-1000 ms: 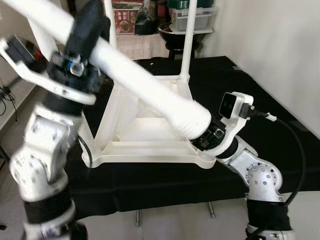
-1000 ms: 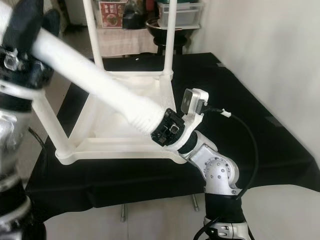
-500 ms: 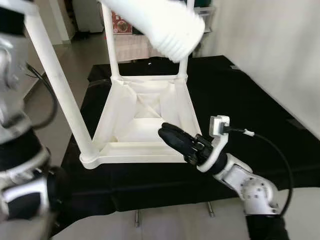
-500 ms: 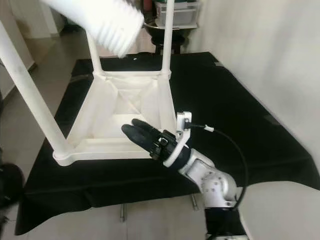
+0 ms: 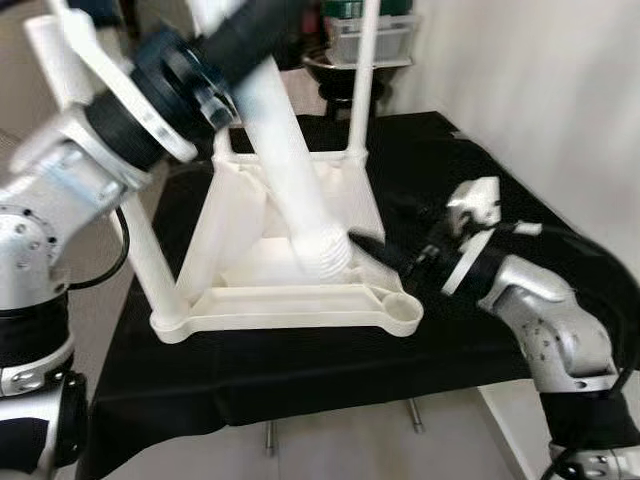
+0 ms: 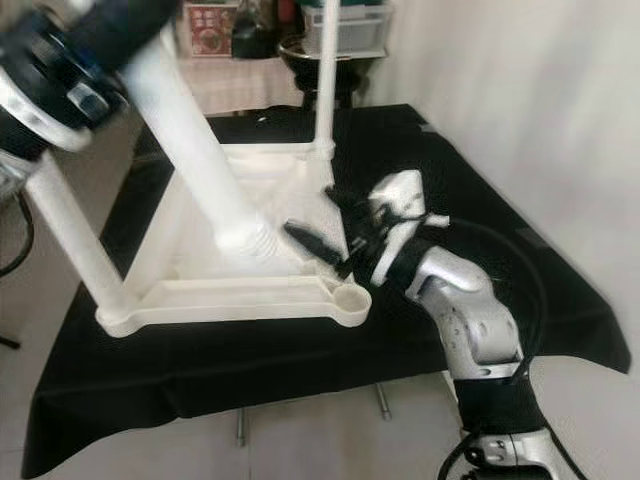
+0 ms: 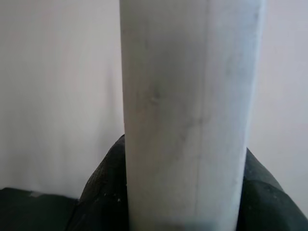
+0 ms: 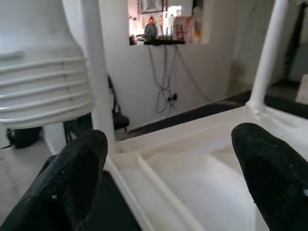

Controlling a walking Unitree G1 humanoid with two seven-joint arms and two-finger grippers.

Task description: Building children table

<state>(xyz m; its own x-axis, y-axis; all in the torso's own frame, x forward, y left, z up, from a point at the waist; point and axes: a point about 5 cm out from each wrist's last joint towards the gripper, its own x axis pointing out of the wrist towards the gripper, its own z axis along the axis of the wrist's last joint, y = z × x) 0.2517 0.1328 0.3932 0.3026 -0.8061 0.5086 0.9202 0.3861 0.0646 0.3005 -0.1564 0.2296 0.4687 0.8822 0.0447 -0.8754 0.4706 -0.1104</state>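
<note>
My left gripper (image 5: 215, 60) is up high at the far left, fingers clamped round a loose white table leg (image 5: 290, 170). In the left wrist view the leg (image 7: 187, 110) runs straight out between my black fingers (image 7: 103, 192), one each side, pinching it. The leg slants down and to the right from that grip, and its ribbed end (image 5: 328, 255) sits over the upturned white table top (image 5: 300, 300), near the front right corner, w/ the end well clear above the inner panel.

The table top lies upside down on a black cloth (image 5: 470, 170) covering the work surface. At its front right corner there's an open round socket (image 5: 405, 312) w/ no leg in it. Three other legs already stand up from it: one at front left (image 5: 150, 265), two at the back, e.g. the back right one (image 5: 362, 80).

My right gripper (image 5: 385, 250) reaches in from the right, over the table top's right side, close to the ribbed end. Its fingers are spread apart w/ nothing between them; in the right wrist view both pads (image 8: 72, 178) frame the underside of the top, and the ribbed end (image 8: 43, 91) hangs just beside one of them.

Behind the table: a white wall on the right and shelves w/ a clear bin (image 5: 375, 35).
</note>
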